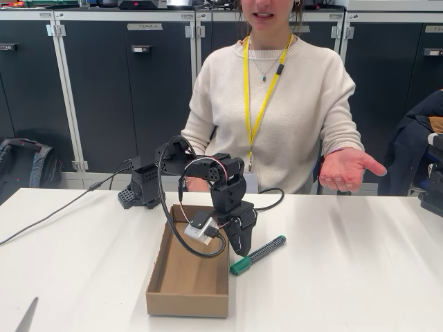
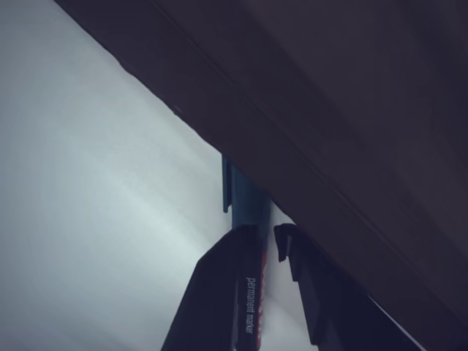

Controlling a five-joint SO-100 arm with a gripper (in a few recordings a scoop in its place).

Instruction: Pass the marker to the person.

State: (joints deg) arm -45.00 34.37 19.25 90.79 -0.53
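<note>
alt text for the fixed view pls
A black robot arm's gripper reaches down onto a green-capped marker lying on a white table beside a cardboard tray, while a seated person holds out an open hand.

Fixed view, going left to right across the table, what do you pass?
Cardboard box → gripper → marker → the person's open hand, held up behind the table's far edge.

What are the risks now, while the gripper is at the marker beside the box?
1. The gripper hovers over the marker near its teal cap, far from the middle, so the pen may tilt or slip when lifted.
2. The cardboard box wall lies right beside the fingers; they may snag it.
3. The person's open hand waits high and off to the picture's right, a long carry.
</note>
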